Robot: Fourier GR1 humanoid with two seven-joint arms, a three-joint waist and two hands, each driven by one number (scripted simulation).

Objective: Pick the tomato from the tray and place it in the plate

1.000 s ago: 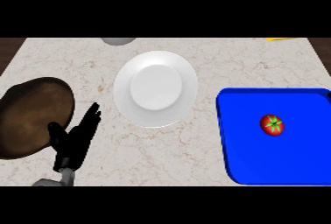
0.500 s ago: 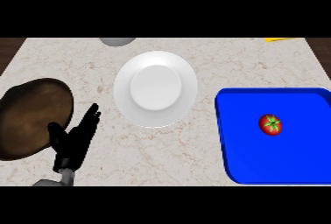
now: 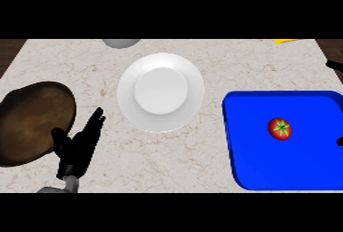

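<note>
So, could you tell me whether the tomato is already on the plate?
No, the tomato lies in the blue tray, apart from the white plate.

Marbled counter [image 3: 227, 68], glossy plate [image 3: 161, 92], blue tray [image 3: 301, 167]

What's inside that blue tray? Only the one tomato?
Yes, the blue tray holds one red tomato with a green stem, sitting near the centre of the tray floor. Nothing else shows inside, though the tray's right edge runs out of view.
</note>
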